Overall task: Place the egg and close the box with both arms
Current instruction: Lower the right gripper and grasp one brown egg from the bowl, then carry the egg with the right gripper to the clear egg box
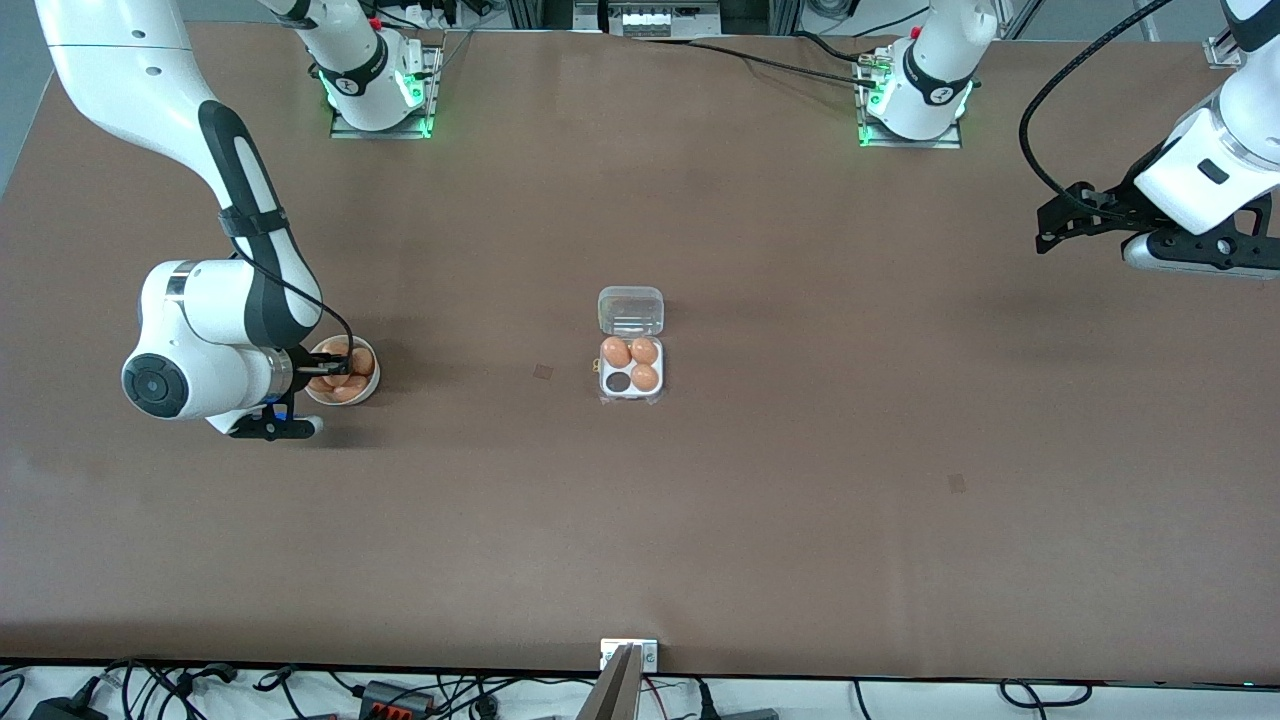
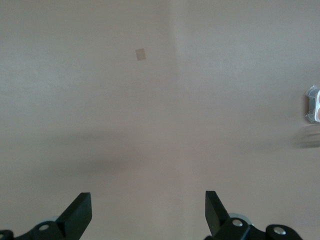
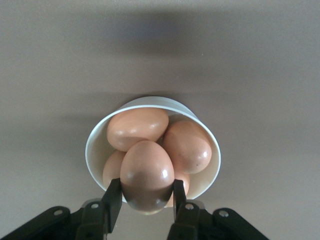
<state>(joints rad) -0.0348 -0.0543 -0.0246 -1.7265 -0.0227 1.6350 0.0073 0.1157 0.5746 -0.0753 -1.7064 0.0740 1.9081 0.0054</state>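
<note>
The box point(image 1: 631, 367) lies mid-table, a white tray with three brown eggs and one empty dark cell, its clear lid point(image 1: 631, 310) hinged open and lying flat on the table. A sliver of it shows in the left wrist view point(image 2: 314, 104). My right gripper point(image 1: 325, 377) is at the round white bowl point(image 1: 368, 385) of eggs toward the right arm's end. In the right wrist view the gripper point(image 3: 147, 192) is shut on a brown egg point(image 3: 146, 172), held just above the bowl point(image 3: 95, 145) and its other eggs. My left gripper point(image 1: 1050, 235) hangs open and empty over the left arm's end; its fingertips point(image 2: 80, 210) stand wide apart.
A small tape square point(image 1: 543, 372) lies on the brown table between bowl and box; another point(image 1: 957, 483) lies nearer the front camera toward the left arm's end, and shows in the left wrist view point(image 2: 140, 54). A metal bracket point(image 1: 629, 655) sits at the table's front edge.
</note>
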